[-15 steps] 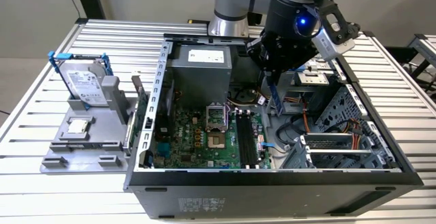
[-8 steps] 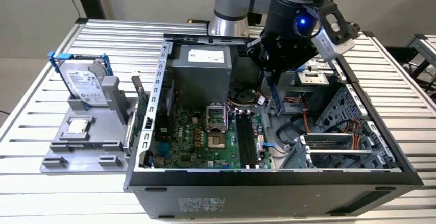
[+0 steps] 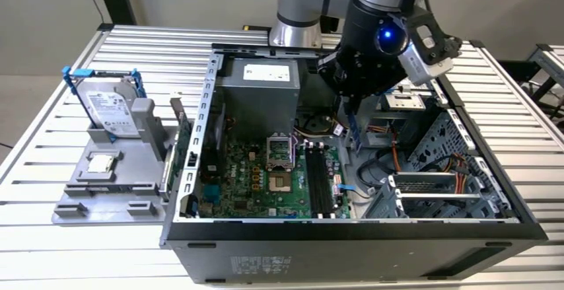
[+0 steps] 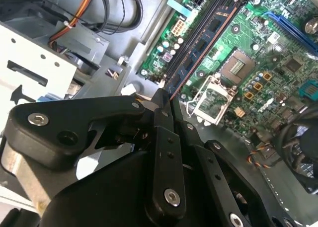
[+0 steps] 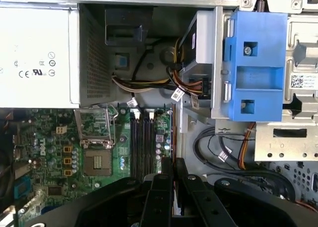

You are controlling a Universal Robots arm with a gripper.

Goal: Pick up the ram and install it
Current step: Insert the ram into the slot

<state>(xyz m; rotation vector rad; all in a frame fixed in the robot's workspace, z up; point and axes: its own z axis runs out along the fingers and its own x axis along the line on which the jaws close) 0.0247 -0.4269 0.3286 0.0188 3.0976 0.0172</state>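
On the slatted counter (image 3: 79,237) lies an open computer case (image 3: 352,237). Above its green motherboard (image 3: 255,184), the end effector (image 4: 166,100) is clamped on the ram (image 4: 198,53), held edge-on just beside the memory slots (image 5: 141,142).

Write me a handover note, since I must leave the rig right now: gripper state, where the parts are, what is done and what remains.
Gripper: shut on the thin, long dark ram board, seen edge-on between its fingers in the first wrist view.
Position: inside the open black computer case, above the green motherboard, close beside the black memory slots.
Done: the ram is picked up and carried over the case.
Left: the ram is not yet seated in a slot.
Untouched on the grey holder at the exterior view's left: the silver hard drive in a blue frame and the small square processor chip.
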